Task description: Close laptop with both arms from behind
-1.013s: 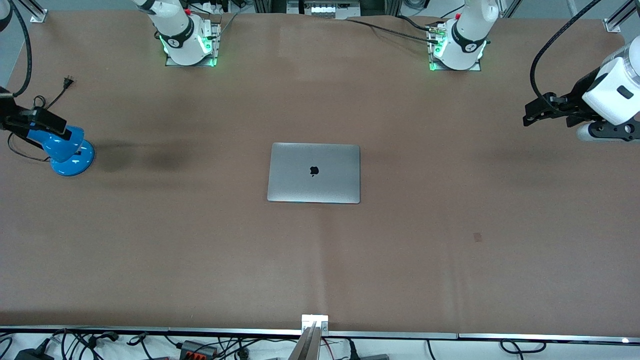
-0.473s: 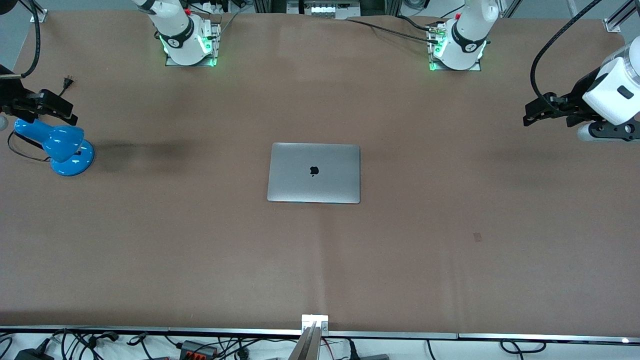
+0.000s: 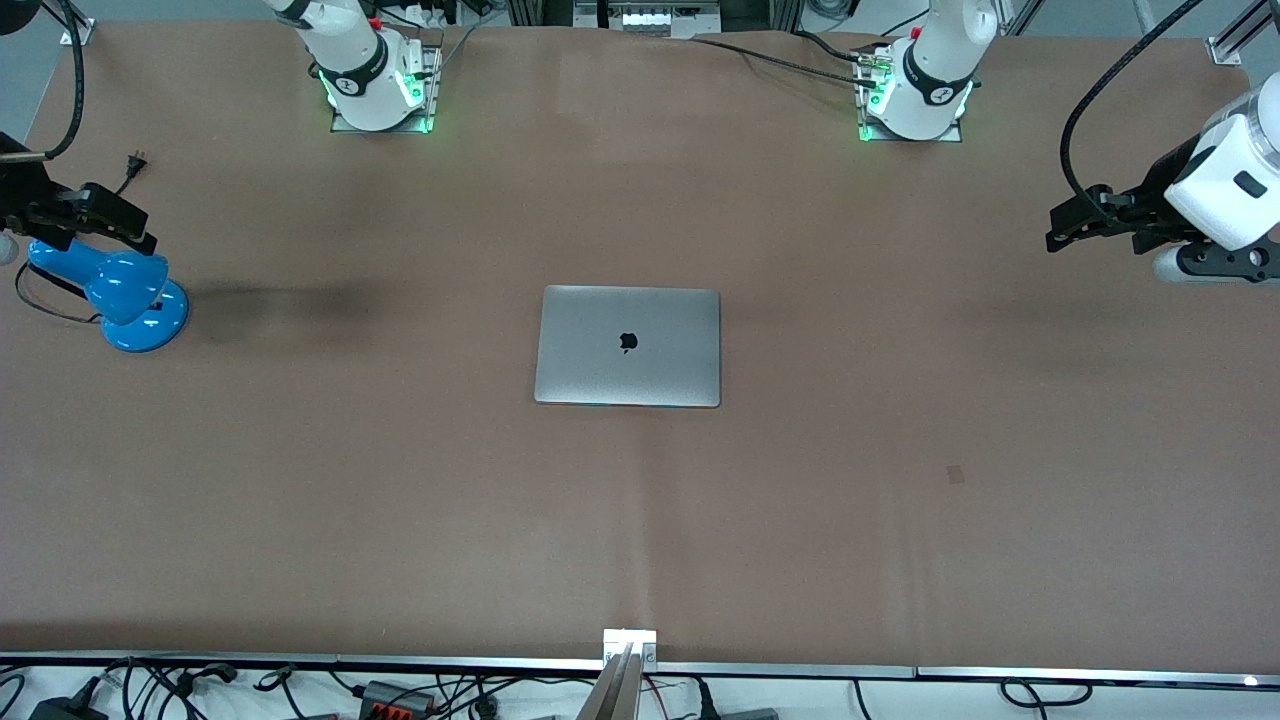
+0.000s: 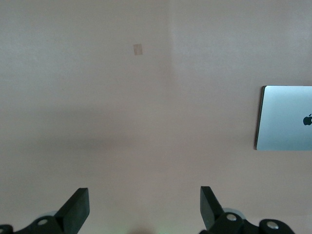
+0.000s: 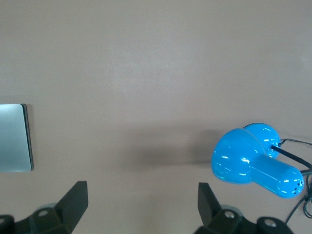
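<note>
The silver-grey laptop (image 3: 628, 346) lies shut and flat in the middle of the table, lid up with its dark apple logo showing. Part of it also shows in the left wrist view (image 4: 285, 118) and in the right wrist view (image 5: 14, 138). My left gripper (image 3: 1075, 222) hangs open and empty in the air over the left arm's end of the table; its jaws stand wide apart in the left wrist view (image 4: 144, 204). My right gripper (image 3: 100, 215) is open and empty over the blue lamp at the right arm's end; its own view (image 5: 143, 202) shows the jaws wide apart.
A blue desk lamp (image 3: 115, 292) with a black cord stands at the right arm's end of the table, also in the right wrist view (image 5: 256, 162). A small dark patch (image 3: 955, 474) marks the brown table (image 3: 400, 480). Cables lie along the table's near edge.
My right gripper has shifted slightly at the same height, and more of the blue lamp now shows. The left arm and the laptop have not moved.
</note>
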### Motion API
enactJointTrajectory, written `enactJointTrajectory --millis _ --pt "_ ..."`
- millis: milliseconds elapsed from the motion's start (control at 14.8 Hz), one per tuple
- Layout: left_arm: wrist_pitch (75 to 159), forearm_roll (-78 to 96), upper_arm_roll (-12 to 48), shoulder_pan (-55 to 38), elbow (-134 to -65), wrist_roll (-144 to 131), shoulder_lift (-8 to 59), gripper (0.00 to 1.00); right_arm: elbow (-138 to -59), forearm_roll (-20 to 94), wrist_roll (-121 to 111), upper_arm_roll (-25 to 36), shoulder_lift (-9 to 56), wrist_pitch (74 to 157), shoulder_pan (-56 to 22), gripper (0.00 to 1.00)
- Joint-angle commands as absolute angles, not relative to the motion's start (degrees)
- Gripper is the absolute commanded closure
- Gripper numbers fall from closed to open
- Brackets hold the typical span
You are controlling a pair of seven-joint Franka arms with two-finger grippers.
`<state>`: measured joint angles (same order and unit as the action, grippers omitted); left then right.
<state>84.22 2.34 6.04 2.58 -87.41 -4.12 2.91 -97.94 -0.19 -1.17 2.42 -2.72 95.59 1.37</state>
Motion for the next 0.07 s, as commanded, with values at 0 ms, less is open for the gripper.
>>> enactJointTrajectory --millis 0 --pt "83.5 3.34 5.63 2.28 -87.45 -4.48 2.2 0.0 -98.44 -0.88 -2.11 2.11 -3.43 95.8 1.5 0.0"
